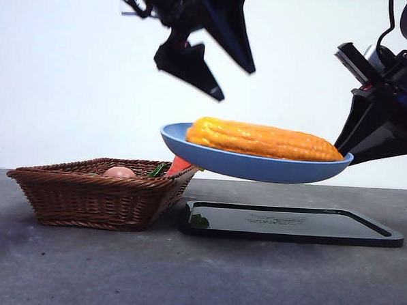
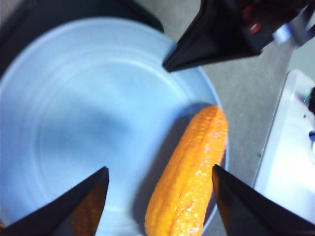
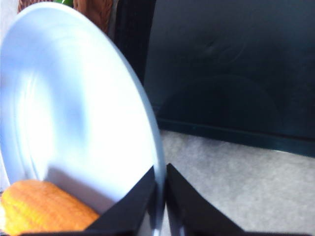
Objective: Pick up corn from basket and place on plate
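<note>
Grey table, black tray [image 1: 363,232] below, right pincer [image 3: 161,196] clamping plate [image 1: 257,165] rim (corn [image 1: 265,141] aboard), left pincer [image 2: 160,196] spread above.

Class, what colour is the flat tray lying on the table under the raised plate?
Black tray, clearest in the front view.

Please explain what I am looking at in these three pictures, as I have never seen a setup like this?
This is a robot with two arms at a table, each ending in a two-jawed gripper. One picture looks level across the table; the other two come from cameras on the wrists. The right gripper is shut on the rim of a blue plate, holding it in the air above a black tray. A corn lies on the plate. The left gripper hangs open above the corn, holding nothing. Beside the tray stands a wicker basket with a carrot and a small peach-coloured item in it.
</note>
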